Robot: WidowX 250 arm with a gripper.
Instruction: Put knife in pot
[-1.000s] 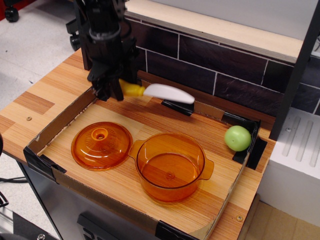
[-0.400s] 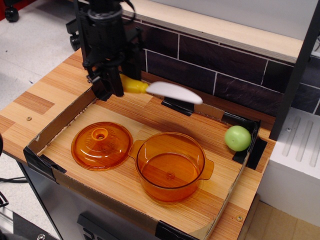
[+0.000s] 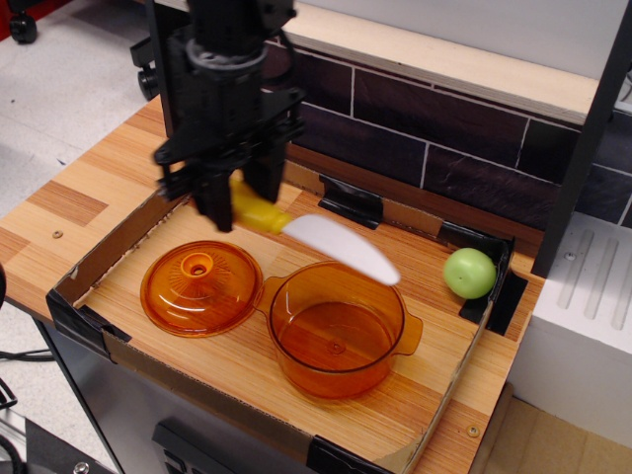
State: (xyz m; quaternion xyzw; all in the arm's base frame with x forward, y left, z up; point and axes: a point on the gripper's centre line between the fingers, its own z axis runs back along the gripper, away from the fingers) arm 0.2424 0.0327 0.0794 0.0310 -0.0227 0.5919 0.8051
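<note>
My black gripper (image 3: pixel 233 202) is shut on the yellow handle of the knife (image 3: pixel 316 240) and holds it in the air. The white blade slants down to the right, with its tip over the far rim of the pot (image 3: pixel 338 329). The pot is a transparent orange round pot with two small side handles, standing empty on the wooden board near the front. The gripper is above and to the left of the pot, behind the lid.
A flatter orange domed lid (image 3: pixel 199 286) with a knob lies left of the pot. A green ball (image 3: pixel 469 273) sits in the far right corner. A low cardboard wall (image 3: pixel 117 244) with black corner brackets rings the board. A dark tiled wall stands behind.
The gripper has moved forward with the knife. The blade has tilted downward and now reaches over the pot's far rim.
</note>
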